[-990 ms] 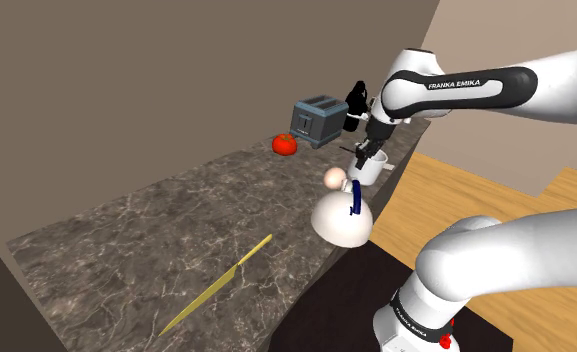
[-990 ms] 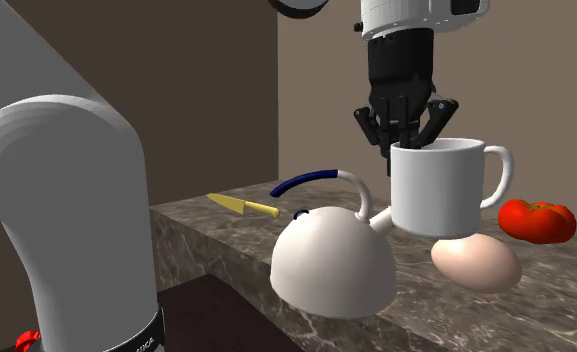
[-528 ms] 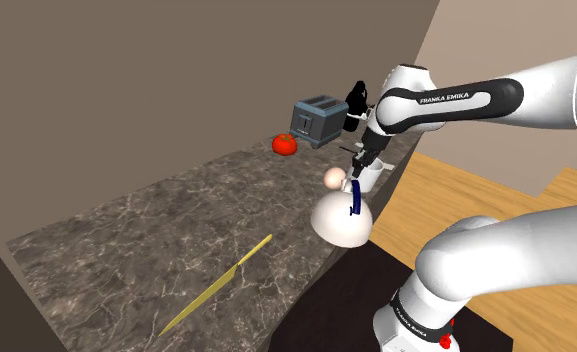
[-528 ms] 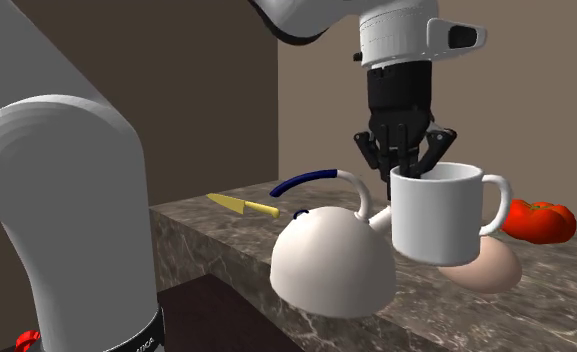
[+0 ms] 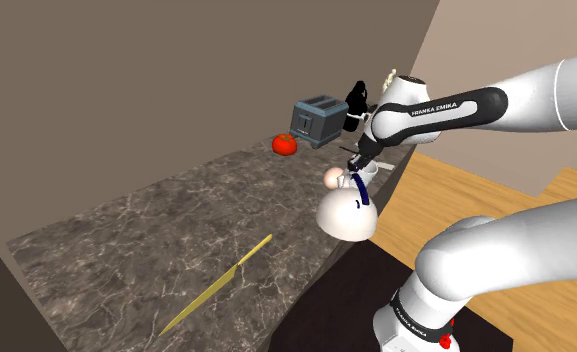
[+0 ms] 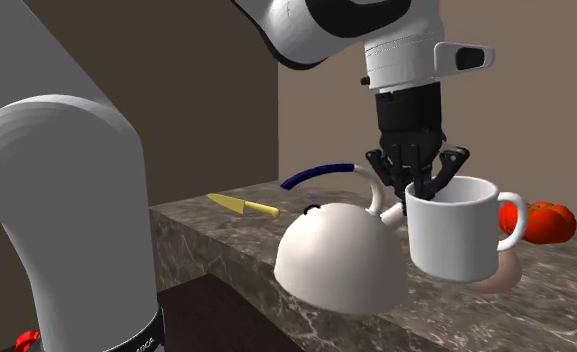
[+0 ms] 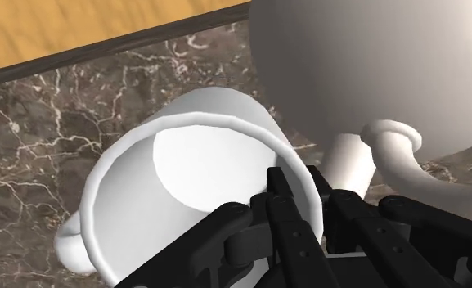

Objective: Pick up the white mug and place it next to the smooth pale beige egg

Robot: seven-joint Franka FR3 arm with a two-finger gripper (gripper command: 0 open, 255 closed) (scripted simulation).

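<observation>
most of the egg hides behind the mug — jaws clamped on its rim.

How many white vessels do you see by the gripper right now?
2: the mug, its rim clasped in the gripper, and the domed kettle right beside it on the counter. Others may be hidden behind them.

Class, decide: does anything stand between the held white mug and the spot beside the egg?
Nothing visible does. The mug, clasped at its rim by the gripper, hangs right by the egg; the kettle sits close beside it.
</observation>
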